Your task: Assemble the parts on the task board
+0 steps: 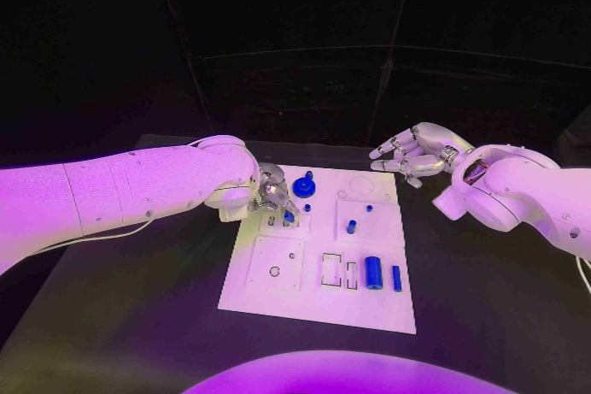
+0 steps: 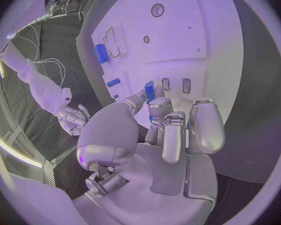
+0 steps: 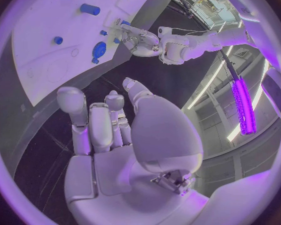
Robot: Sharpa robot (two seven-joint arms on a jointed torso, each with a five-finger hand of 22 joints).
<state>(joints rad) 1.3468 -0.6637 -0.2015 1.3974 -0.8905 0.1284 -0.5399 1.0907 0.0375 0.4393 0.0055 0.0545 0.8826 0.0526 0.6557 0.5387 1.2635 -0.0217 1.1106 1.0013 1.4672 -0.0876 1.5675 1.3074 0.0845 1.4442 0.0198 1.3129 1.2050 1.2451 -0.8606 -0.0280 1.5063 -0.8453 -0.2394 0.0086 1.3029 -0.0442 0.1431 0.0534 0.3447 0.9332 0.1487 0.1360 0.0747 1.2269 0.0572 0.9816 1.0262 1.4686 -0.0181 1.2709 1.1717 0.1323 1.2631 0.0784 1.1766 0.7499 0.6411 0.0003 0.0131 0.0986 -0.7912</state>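
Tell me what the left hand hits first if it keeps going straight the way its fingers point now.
Probably the task board itself: the left hand points down at its upper left part, holding a small blue part at its fingertips beside two small slots. Depth is unclear, so the part may touch first.

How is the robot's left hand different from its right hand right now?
The left hand is over the task board, while the right hand hangs beyond the board's far corner, over the black table. The left hand pinches a small blue part; the right hand holds nothing, its fingers apart. Both are silver hands on white arms.
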